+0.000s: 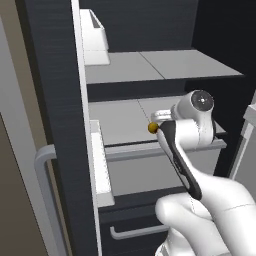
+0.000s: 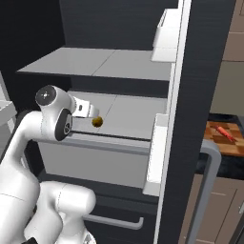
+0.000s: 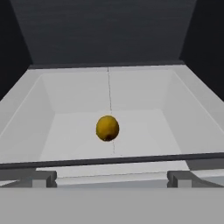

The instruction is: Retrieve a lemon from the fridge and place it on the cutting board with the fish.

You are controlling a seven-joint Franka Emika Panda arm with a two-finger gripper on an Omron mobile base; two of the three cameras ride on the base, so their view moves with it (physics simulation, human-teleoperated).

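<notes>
Yellow against the pale grey shelf, the lemon (image 3: 107, 127) sits alone near the front of the open fridge (image 1: 50, 75), straight ahead of our gripper (image 3: 112, 178), whose fingers stand wide apart and clear of it. To grasp it well we should push forward level over the shelf's front lip (image 3: 112, 161), keep the lemon centred between the fingers, and close only once they flank it, since a round fruit could roll from a glancing touch. Beyond the open door (image 2: 198, 95), the cutting board (image 2: 220, 138) waits on the counter with the fish (image 2: 224, 132), so the door edge is what we must swing around later.
</notes>
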